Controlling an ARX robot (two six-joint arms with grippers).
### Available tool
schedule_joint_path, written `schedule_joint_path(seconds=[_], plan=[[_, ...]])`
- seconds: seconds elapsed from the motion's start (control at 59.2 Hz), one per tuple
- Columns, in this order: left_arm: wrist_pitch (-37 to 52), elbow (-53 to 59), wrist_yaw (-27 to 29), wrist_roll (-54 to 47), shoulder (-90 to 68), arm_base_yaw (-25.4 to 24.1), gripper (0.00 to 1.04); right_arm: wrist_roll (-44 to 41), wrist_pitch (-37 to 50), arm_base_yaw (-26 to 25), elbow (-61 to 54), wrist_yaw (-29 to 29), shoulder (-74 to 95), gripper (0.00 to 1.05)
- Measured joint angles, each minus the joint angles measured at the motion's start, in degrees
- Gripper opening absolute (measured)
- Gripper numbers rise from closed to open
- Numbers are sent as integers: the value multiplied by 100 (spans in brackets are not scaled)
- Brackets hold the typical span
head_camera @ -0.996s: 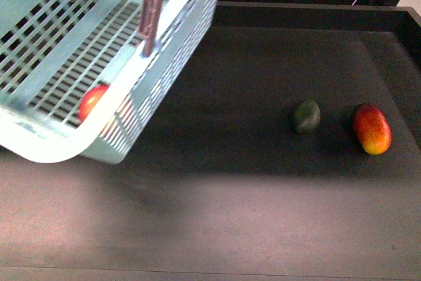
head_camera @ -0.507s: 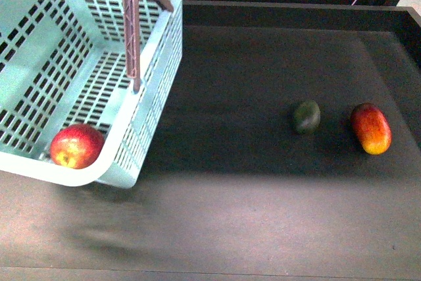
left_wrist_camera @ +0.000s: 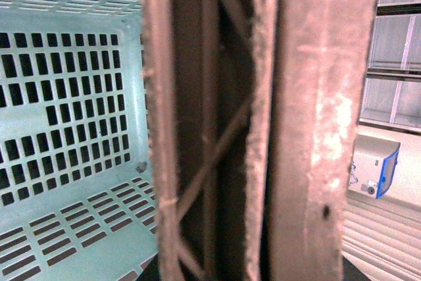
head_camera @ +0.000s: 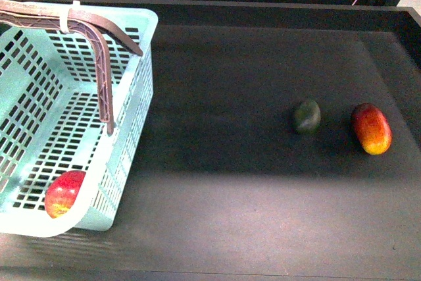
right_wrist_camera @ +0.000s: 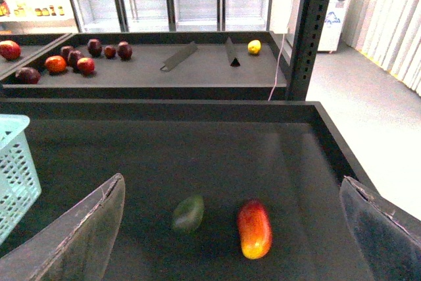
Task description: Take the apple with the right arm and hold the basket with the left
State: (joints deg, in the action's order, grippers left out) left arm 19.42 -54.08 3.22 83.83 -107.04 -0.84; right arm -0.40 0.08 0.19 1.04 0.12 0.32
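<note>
With the apple (head_camera: 64, 193) in the near corner of the basket (head_camera: 135, 97) at the surface's left, right fingers (right_wrist_camera: 69, 235) spread empty, and left fingers' state indeterminate behind the handle (left_wrist_camera: 263, 123), a tilting basket could roll the apple.

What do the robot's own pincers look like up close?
Only the right pincer shows: two broad, flat dark grey fingers, matte, with paler worn edges and rounded tips. No cables or markings are visible on them. The left wrist view is filled by a mauve-brown basket handle, so that pincer itself is hidden.
</note>
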Motion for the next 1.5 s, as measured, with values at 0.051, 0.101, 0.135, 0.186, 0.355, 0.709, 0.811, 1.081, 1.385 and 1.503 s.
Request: schedule_joint_path(seconds=[0.051, 0.101, 0.135, 0.186, 0.355, 0.709, 0.811, 1.081, 1.385, 1.503], plan=[[-50, 0, 17, 17, 0, 7, 14, 0, 0, 0, 0, 0, 0, 96], [-114, 0, 44, 46, 0, 22, 14, 0, 0, 0, 0, 0, 0, 96], [-166, 0, 68, 68, 0, 28, 14, 0, 0, 0, 0, 0, 0, 96], [-236, -2, 94, 98, 0, 37, 16, 0, 0, 0, 0, 0, 0, 96], [-619, -223, 188, 184, 138, 85, 44, 0, 0, 0, 0, 0, 0, 96], [-1276, -52, 376, 426, 1095, 138, 99, 0, 0, 0, 0, 0, 0, 96], [-1429, 229, 382, 476, 1648, 120, 98, 0, 0, 0, 0, 0, 0, 96], [1139, 1379, -260, -1912, 2002, 94, 80, 0, 0, 0, 0, 0, -2, 96], [3571, 3348, -326, -7868, 3117, 94, 23, 0, 0, 0, 0, 0, -2, 96], [3569, 3810, -323, -8146, 3526, 94, 3, 0, 0, 0, 0, 0, -4, 96]])
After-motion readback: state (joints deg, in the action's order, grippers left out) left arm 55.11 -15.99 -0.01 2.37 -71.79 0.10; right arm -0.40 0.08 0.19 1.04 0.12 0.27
